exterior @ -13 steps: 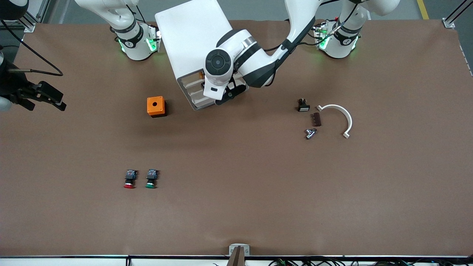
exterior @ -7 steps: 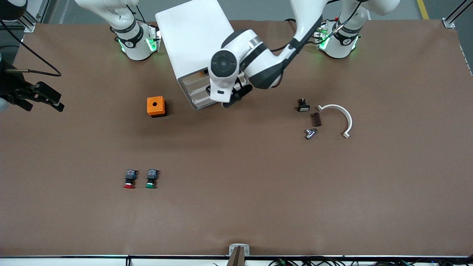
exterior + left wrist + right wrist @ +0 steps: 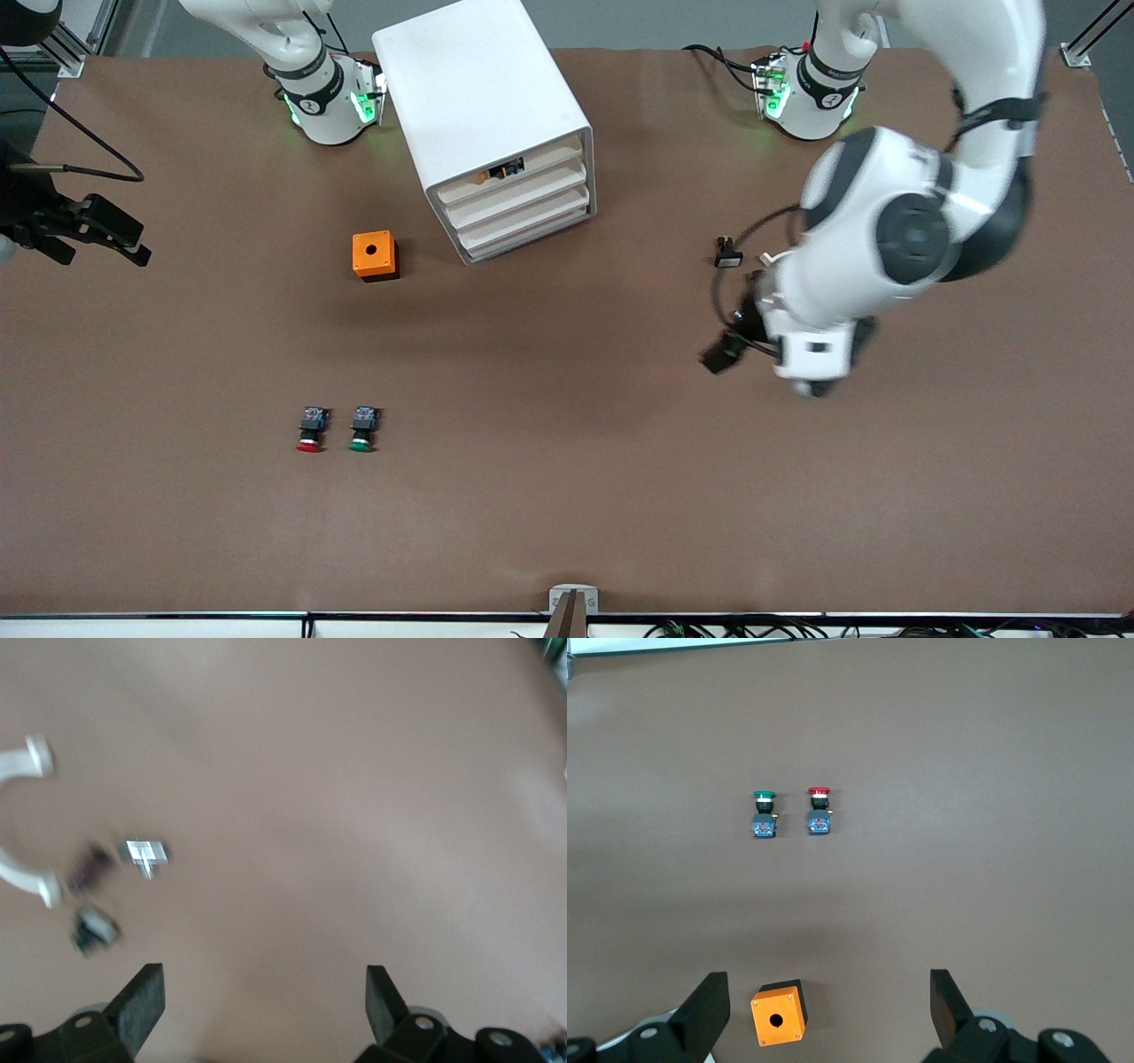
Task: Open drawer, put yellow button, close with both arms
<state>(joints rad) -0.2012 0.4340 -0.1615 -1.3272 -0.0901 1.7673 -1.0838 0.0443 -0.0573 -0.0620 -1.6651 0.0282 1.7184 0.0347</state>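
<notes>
The white cabinet (image 3: 483, 97) stands near the robots' bases. Its top drawer (image 3: 540, 164) sits about level with the three lower drawer fronts. The yellow button (image 3: 486, 176) lies inside it, seen through the gap above its front edge. My left gripper (image 3: 722, 350) is open and empty, up over the table by the small parts toward the left arm's end; its fingers (image 3: 142, 1001) stand wide apart in the left wrist view. My right gripper (image 3: 133, 241) is open and empty, waiting at the right arm's end of the table; it also shows in the right wrist view (image 3: 828, 1019).
An orange box (image 3: 374, 255) with a hole stands beside the cabinet and shows in the right wrist view (image 3: 778, 1014). Red-capped (image 3: 310, 434) and green-capped (image 3: 362, 432) switches lie nearer the front camera. A black switch (image 3: 728, 255), a silver part (image 3: 144, 850) and a white curved bracket (image 3: 18, 873) lie under the left arm.
My left arm has swung away from the cabinet's drawer front to over the small parts at its own end, uncovering the drawers. The right gripper has barely moved.
</notes>
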